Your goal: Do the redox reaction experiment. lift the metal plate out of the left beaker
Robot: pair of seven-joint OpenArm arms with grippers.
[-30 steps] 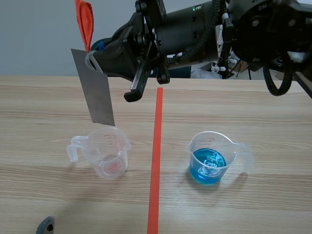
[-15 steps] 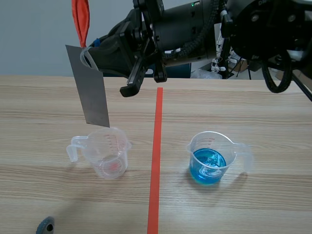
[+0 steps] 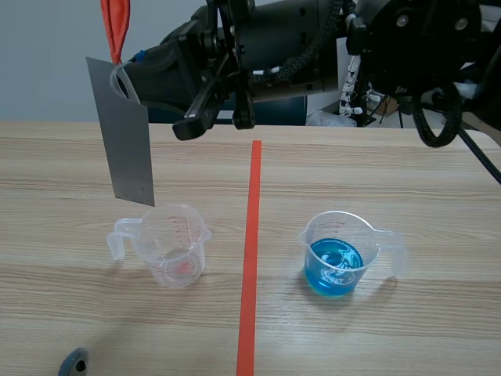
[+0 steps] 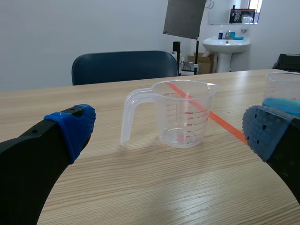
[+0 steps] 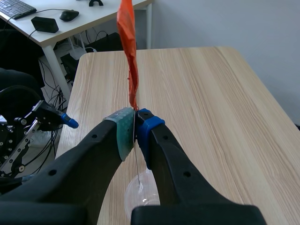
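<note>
Scene, right gripper (image 3: 127, 81): the arm comes in from the right, crosses past the tape line (image 3: 250, 258), and is clamped on the top edge of the metal plate (image 3: 120, 129).
Scene, metal plate: hangs upright in the air, slightly tilted, fully out of the left beaker (image 3: 168, 244). Its lower edge is above the rim, on the handle side.
Scene, orange strip (image 3: 115, 27): sticks up from the plate's top.
Scene, left beaker: clear, on the table (image 3: 70, 172), with a faint pink trace at the bottom.
Scene, right beaker (image 3: 340, 252): holds blue liquid, across the tape line.

Left wrist, left gripper (image 4: 168, 130): fingers wide apart, holding nothing, blue pads (image 4: 75, 125) showing.
Left wrist, left beaker (image 4: 180, 112): stands ahead of the gripper, between its fingers, not touched.
Left wrist, metal plate (image 4: 184, 18): lower part seen hanging above the beaker, clear of it.
Left wrist, right beaker (image 4: 283, 96): just behind the right-hand finger.

Right wrist, right gripper (image 5: 136, 131): pads (image 5: 123, 131) pressed together on the plate.
Right wrist, metal plate (image 5: 136, 164): edge-on, a thin line running down from the pads.
Right wrist, orange strip (image 5: 128, 51): rises from between the pads.
Right wrist, left beaker (image 5: 140, 199): below the gripper, partly hidden.
</note>
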